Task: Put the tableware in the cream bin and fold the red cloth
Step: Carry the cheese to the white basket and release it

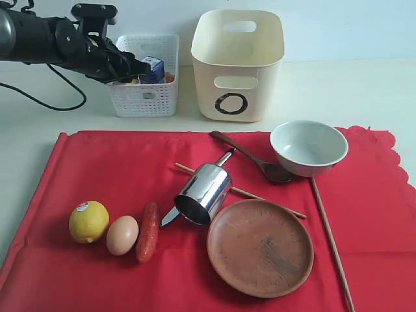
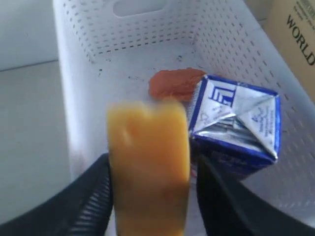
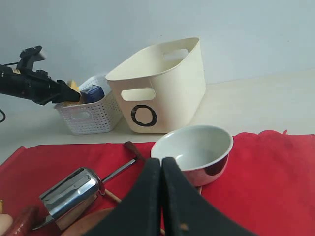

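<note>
left claw (image 1: 136, 69) hangs over the white basket (image 1: 144, 97) with the cheese (image 2: 147, 164) between its fingers. the cheese is blurred, so i can't tell whether it's gripped or loose. right claw (image 3: 162, 164) is pressed closed, empty, near the bowl (image 1: 309, 146). plate (image 1: 260, 247), cup (image 1: 203, 193) and spoon (image 1: 250, 155) lie on the red cloth (image 1: 65, 169), spread on the tabletop (image 1: 364, 91). the cream bin (image 1: 237, 65) stands beside the basket.

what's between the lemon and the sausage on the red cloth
A brown egg lies between the lemon and the sausage, all on the red cloth; the exterior view shows it.
</note>
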`<action>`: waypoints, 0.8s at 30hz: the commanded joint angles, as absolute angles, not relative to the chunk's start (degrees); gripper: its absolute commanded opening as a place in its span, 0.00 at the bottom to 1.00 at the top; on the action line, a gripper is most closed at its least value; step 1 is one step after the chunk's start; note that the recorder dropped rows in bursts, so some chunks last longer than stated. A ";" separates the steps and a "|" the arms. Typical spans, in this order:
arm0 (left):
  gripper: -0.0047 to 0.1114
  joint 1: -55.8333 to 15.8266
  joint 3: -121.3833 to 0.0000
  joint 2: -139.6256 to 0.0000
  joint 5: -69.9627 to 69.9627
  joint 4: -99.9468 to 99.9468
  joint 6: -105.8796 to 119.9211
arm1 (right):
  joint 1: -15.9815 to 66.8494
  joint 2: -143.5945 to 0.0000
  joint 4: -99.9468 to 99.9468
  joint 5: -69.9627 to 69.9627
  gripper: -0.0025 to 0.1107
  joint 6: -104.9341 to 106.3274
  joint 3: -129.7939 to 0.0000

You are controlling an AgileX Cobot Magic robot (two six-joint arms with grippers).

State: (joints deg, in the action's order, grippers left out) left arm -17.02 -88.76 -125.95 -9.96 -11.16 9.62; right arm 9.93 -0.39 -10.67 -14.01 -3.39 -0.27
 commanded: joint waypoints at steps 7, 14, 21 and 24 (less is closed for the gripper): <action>0.61 -16.99 -88.86 -126.68 -8.88 -11.18 8.79 | 9.92 0.00 -10.59 -13.75 0.02 -3.04 0.00; 0.56 -16.99 -88.86 -125.59 -11.33 -11.29 8.40 | 9.92 0.00 -10.59 -13.75 0.02 -3.04 0.00; 0.08 -16.99 -88.86 -117.72 -22.42 -10.64 10.30 | 9.92 0.00 -10.59 -13.75 0.02 -3.04 0.00; 0.04 -16.99 -88.86 -112.03 -31.26 -9.85 11.38 | 9.92 0.00 -10.59 -13.75 0.02 -3.04 0.00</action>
State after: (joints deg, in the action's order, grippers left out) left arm -17.02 -88.76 -115.40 -26.09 -10.32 10.88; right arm 9.93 -0.39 -10.67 -14.01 -3.39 -0.27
